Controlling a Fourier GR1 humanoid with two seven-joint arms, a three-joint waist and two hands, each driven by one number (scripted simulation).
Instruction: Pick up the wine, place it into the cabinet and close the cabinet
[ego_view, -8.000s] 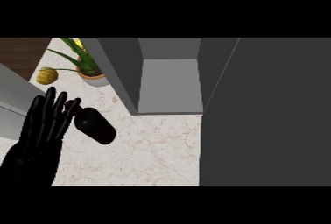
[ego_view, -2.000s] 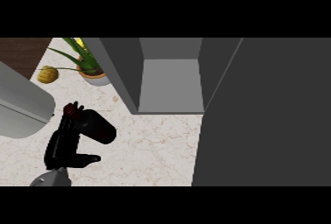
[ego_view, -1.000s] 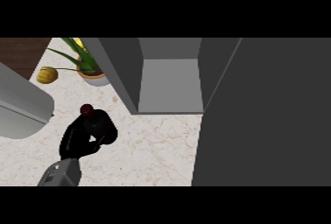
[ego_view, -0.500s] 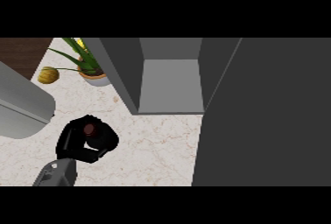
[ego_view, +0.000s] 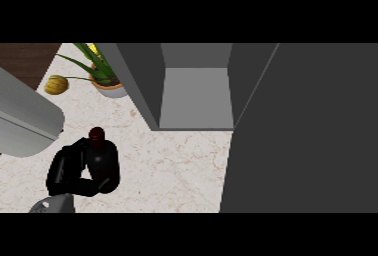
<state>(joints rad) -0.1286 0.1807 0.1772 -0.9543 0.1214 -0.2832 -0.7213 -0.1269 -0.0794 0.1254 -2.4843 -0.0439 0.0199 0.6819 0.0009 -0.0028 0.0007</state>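
A single robot hand (ego_view: 74, 170) shows at the lower left: glossy black all over, with thick rounded fingers and a thumb that catch dull grey highlights. Behind it a short stretch of smooth light-grey forearm (ego_view: 53, 205) with a rounded end meets the picture's lower band.

Open route: a bare stretch of the pale marbled tabletop (ego_view: 173, 165) lies between the dark wine bottle (ego_view: 101, 157), gripped by the left robot hand (ego_view: 70, 172), and the open grey cabinet (ego_view: 196, 97).
Cabinet mouth: unobstructed, its inner floor bare.
Right side: the tall dark grey cabinet door (ego_view: 303, 130) stands as a wall there.
Left side: a large grey rounded body (ego_view: 26, 122) crowds the bottle.
Far corner: a green potted plant (ego_view: 103, 75) and a small yellow gourd (ego_view: 55, 85) stand beside the cabinet's left wall.
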